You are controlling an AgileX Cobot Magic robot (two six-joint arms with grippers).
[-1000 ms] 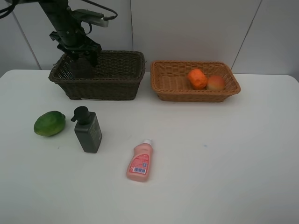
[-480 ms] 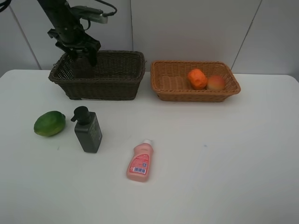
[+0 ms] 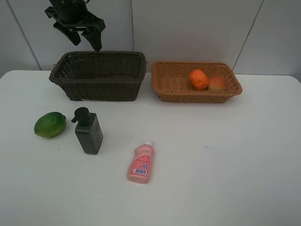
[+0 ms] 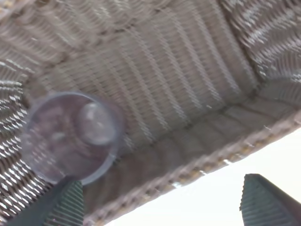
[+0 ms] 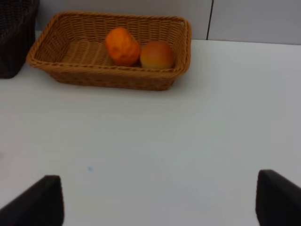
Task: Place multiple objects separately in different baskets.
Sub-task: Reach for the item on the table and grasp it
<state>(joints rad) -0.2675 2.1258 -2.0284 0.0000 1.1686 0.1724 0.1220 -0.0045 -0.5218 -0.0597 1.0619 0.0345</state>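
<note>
The translucent mauve cup (image 3: 82, 68) (image 4: 70, 136) stands in the left end of the dark brown basket (image 3: 117, 82) (image 4: 188, 80). My left gripper (image 3: 87, 41) (image 4: 162, 207) hangs open above that end, holding nothing. In the light tan basket (image 3: 171, 87) (image 5: 75, 52) lie the orange (image 3: 198, 79) (image 5: 122, 45) and the peach (image 3: 217, 84) (image 5: 156, 54). On the table lie the green fruit (image 3: 49, 125) and the pink bottle (image 3: 140, 162), and between them stands the dark green pump bottle (image 3: 88, 132). My right gripper (image 5: 155, 202) is open and empty over bare table, in front of the tan basket.
The white table (image 3: 225, 155) runs to a pale panelled wall (image 3: 188, 28) right behind both baskets. A corner of the dark basket (image 5: 16, 33) shows in the right wrist view. The right arm does not appear in the exterior high view.
My left gripper has risen straight up out of the dark basket, leaving the cup standing inside. Nothing else has moved.
</note>
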